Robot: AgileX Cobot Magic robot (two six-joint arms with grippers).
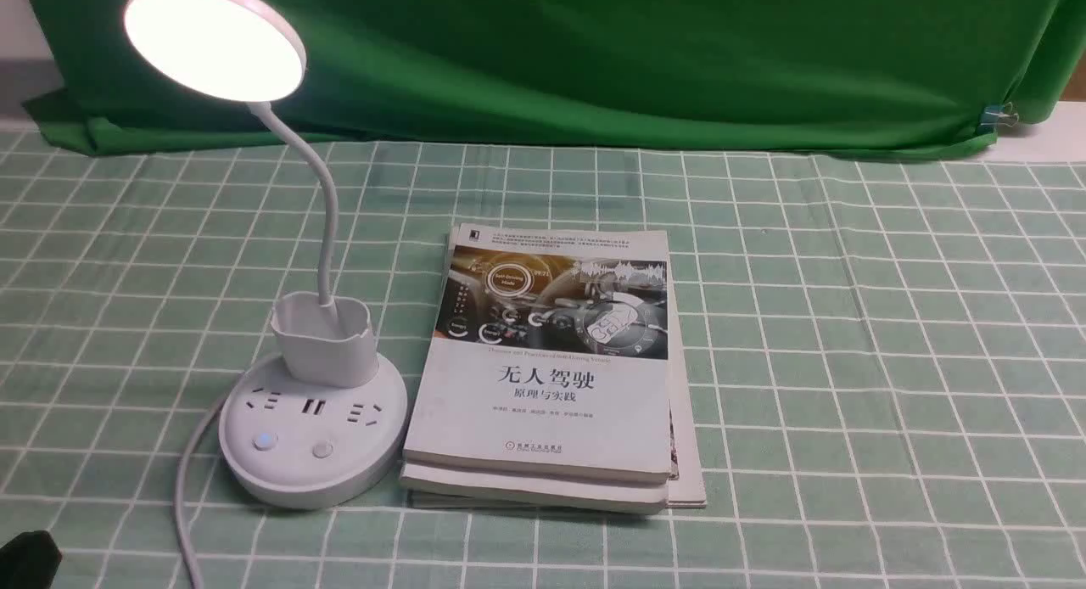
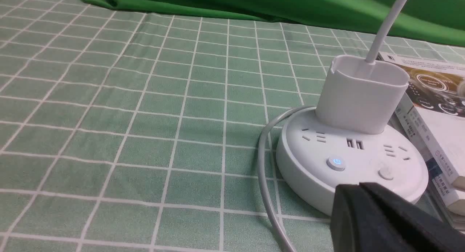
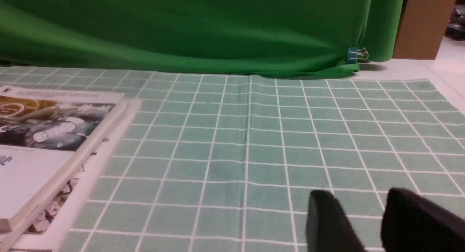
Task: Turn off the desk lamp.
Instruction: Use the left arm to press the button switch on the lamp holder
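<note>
The white desk lamp (image 1: 310, 428) stands left of centre, its round disc head (image 1: 214, 37) glowing. A thin neck rises from the small cup (image 1: 324, 339) on the round base. The base carries sockets and two buttons: the left one (image 1: 265, 441) glows blue, the right one (image 1: 321, 449) is plain. In the left wrist view my left gripper (image 2: 359, 185) is shut and empty, its black tip just in front of the base rim (image 2: 308, 183), below the blue button (image 2: 335, 162) and the plain button (image 2: 385, 173). My right gripper (image 3: 358, 194) hangs open over bare cloth, nothing between its fingers.
A stack of books (image 1: 551, 368) lies close against the lamp's right side. The lamp's grey cable (image 1: 188, 487) runs from the base toward the front edge. A green backdrop (image 1: 594, 54) closes the far side of the checked tablecloth (image 1: 848, 360).
</note>
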